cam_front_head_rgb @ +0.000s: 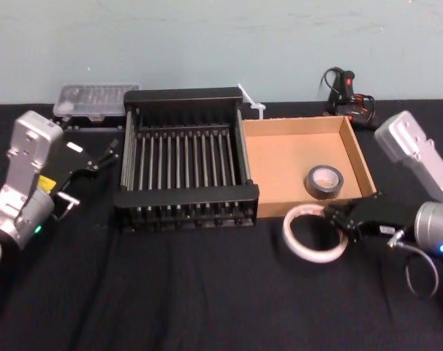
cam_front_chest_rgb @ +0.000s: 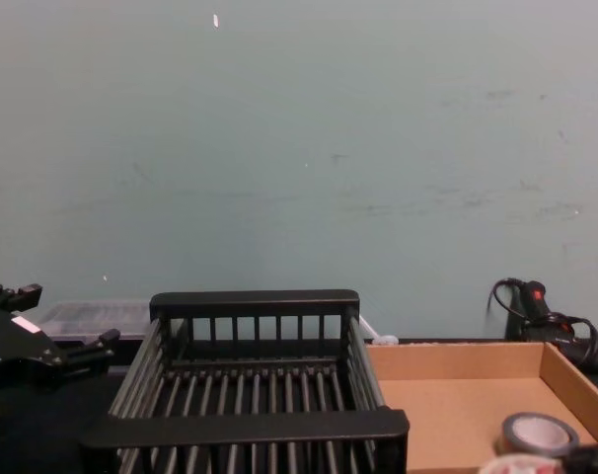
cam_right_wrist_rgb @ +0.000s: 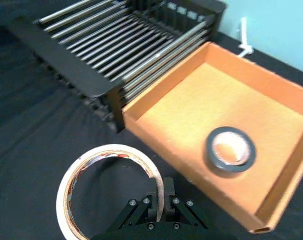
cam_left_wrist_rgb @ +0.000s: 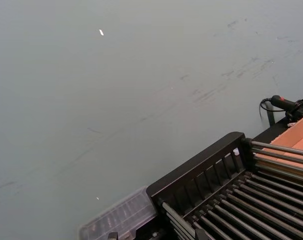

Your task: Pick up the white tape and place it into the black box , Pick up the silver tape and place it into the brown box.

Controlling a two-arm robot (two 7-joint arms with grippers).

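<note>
Black worktop (cam_front_head_rgb: 207,292) — your right gripper (cam_front_head_rgb: 335,217) has its jaws clamped on the white tape (cam_front_head_rgb: 313,257) rim, lower right. The black box (cam_front_head_rgb: 185,196) lies to its left. Silver tape (cam_front_head_rgb: 324,191) sits in the brown box (cam_front_head_rgb: 280,164) — left gripper (cam_front_head_rgb: 97,156) parked, left edge.

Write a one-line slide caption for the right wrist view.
Right claw pinches the white tape beside the brown box holding the silver tape; black box empty.
</note>
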